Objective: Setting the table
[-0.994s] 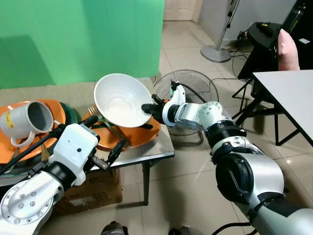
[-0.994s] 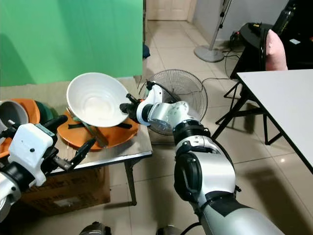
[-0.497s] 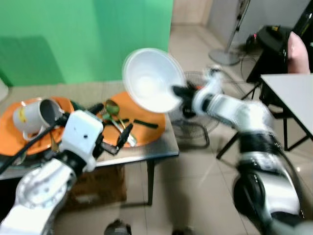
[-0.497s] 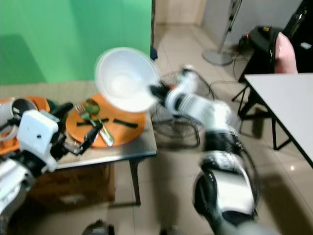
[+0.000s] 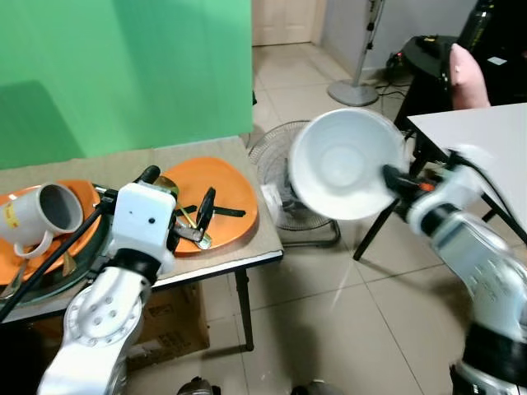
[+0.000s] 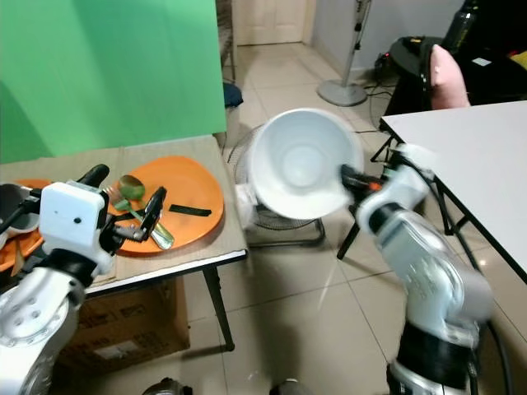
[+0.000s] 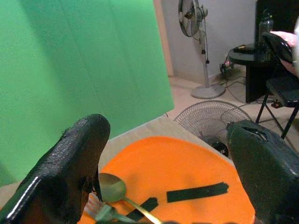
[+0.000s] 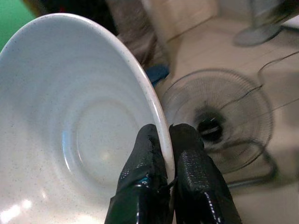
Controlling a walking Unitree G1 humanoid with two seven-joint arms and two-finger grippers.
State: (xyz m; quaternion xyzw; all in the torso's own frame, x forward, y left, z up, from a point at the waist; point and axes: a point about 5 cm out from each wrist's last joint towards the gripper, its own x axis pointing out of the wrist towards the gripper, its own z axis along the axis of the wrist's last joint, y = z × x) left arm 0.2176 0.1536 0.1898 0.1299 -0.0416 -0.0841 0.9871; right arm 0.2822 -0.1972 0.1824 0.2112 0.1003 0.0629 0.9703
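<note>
My right gripper point(image 5: 394, 178) is shut on the rim of a white bowl point(image 5: 344, 162), which hangs tilted in the air over the floor between the low table and the white table point(image 5: 482, 136). In the right wrist view the two fingers pinch the bowl's point(image 8: 74, 135) rim. My left gripper point(image 5: 177, 202) stands open above an orange plate point(image 5: 224, 188) that carries a green spoon point(image 7: 112, 187), a fork and black strips point(image 7: 196, 192). A white mug point(image 5: 33, 216) lies on its side on another orange plate point(image 5: 78, 226) at the left.
A floor fan point(image 5: 276, 164) lies on the tiles beside the low table point(image 5: 247, 255). A standing fan point(image 5: 361, 66) and a black chair with a pink cushion point(image 5: 468, 66) are farther back. A green screen point(image 5: 123, 66) rises behind the table. A cardboard box point(image 5: 173, 321) sits under it.
My right arm has swung the bowl off the low table and rightward toward the white table. The camera has turned right with it. The left gripper stays over the orange plate.
</note>
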